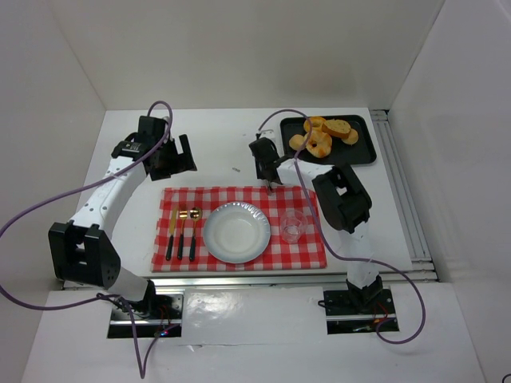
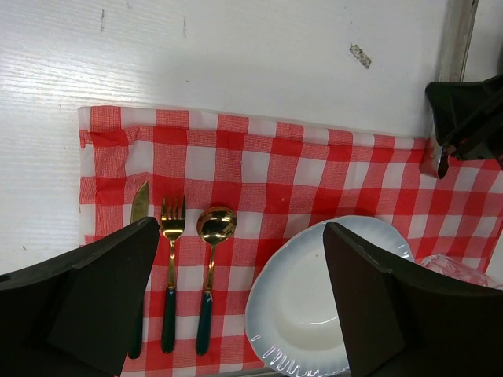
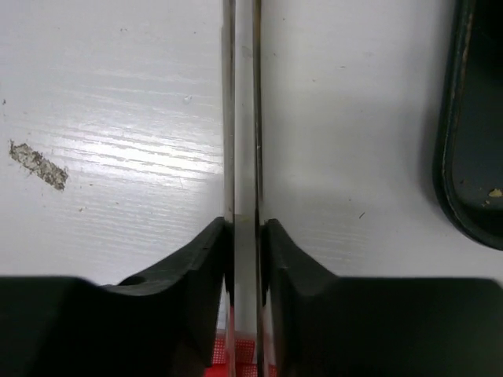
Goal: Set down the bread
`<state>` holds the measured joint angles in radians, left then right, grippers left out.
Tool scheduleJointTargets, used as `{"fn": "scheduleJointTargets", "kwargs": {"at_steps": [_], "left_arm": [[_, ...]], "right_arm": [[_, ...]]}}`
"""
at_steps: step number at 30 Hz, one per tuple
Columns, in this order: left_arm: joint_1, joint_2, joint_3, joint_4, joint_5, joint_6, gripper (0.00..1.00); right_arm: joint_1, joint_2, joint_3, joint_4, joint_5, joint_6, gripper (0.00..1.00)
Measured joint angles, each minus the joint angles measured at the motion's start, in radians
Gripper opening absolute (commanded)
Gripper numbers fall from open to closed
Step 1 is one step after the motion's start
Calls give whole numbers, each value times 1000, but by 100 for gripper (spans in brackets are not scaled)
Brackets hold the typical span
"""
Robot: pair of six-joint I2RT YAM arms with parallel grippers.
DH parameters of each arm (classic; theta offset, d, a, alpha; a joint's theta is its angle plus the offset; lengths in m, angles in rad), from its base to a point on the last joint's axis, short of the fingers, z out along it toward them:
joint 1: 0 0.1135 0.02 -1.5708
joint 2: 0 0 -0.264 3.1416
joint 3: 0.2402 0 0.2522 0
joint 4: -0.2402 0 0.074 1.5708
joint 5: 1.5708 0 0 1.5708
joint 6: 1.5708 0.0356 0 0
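Left gripper (image 1: pixel 177 159): it hovers over the far left part of the red-and-white checked cloth (image 1: pixel 239 196), fingers spread wide.
Left fingers (image 2: pixel 102 290): in the left wrist view the two dark pads stand far apart with nothing between them and nothing touching them; only the cloth and the table setting show below.
Right gripper (image 1: pixel 269 171): it sits at the far edge of the cloth, left of the black tray (image 1: pixel 364 149), and points down at the table.
Right fingers (image 3: pixel 206 259): they are closed almost together, pinching a thin metal tool (image 3: pixel 245 118) that runs straight out from between them over the white table top; seen edge-on, it cannot be told what kind of tool it is.
Bread (image 1: pixel 338 128): golden-brown slices lie on the black tray at the far right of the table, among orange doughnuts (image 1: pixel 318 144); no gripper touches them.
Tray in right wrist view: only its dark rounded rim (image 3: pixel 475 157) shows at the right edge, apart from the tool.
Plate (image 1: pixel 209 233): white, in the middle of the cloth, nothing on it.
Cutlery: knife (image 2: pixel 140 203), fork (image 2: pixel 171 236) and spoon (image 2: pixel 214 228) lie side by side on the cloth, left of the plate.
Glass (image 1: pixel 291 227): clear, on the cloth just right of the plate.
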<state>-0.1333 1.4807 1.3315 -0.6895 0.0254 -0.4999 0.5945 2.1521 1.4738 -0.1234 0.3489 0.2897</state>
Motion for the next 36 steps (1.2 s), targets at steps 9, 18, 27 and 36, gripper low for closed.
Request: {"fn": "scheduleJointTargets", "kwargs": {"at_steps": [9,18,27,36], "left_arm": [[0,-6,0,-1,0,0,99],[0,-17,0,-1,4,0,99],[0,-17,15,-2,26,0,99],[-3,-16,15,1,54,0,99]], "right_arm": [[3,-30,159,-124,-4,-64,29],[-92,-340,97,-246,-157,-62,31],[-208,-583,-126,-454,-222,-48,46],[-274,-732,-200,-523,-191,-1,49]]}}
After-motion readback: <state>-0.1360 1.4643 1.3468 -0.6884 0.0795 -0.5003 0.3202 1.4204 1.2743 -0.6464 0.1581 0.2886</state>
